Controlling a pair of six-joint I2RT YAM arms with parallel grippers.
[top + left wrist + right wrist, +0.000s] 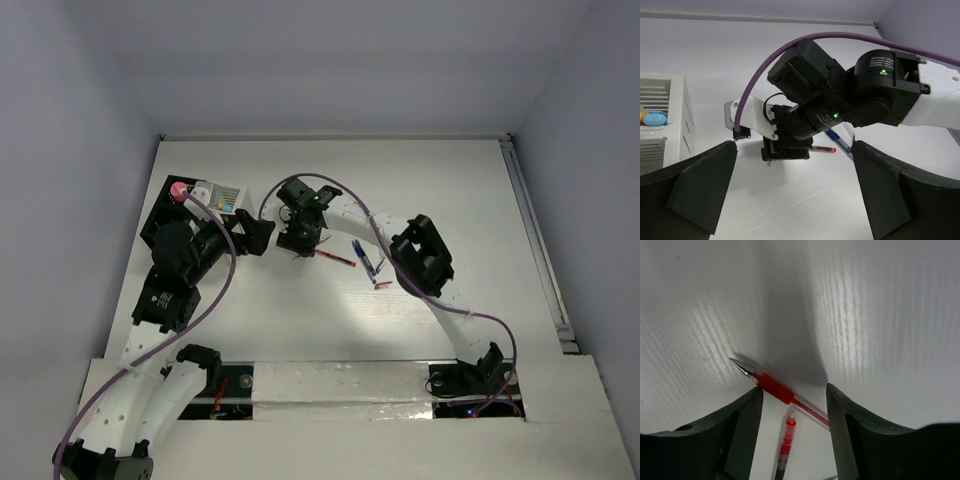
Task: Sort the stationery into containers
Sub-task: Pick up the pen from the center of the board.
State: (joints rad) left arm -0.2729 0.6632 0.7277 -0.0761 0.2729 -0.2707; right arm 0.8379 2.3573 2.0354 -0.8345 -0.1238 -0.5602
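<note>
**Top view.** The right fingers (298, 238) hang over the white counter (450, 200) at one end of a red pen (336, 259). A blue pen (366, 262) lies just beside that pen. The left fingers (256, 236) sit near the white slatted box (228, 196), which adjoins the black box (160, 215). A pink-topped piece (179, 190) shows where the two boxes meet.

**Left wrist view.** The left fingers (702, 187) stand wide apart. The white slatted box, at the left edge, holds a pale blue piece (655, 119).

**Right wrist view.** The right fingers (742, 427) are apart and unclamped, straddling the red pen, which lies diagonally on the counter. A second red piece (786, 435) lies in the gap.
</note>
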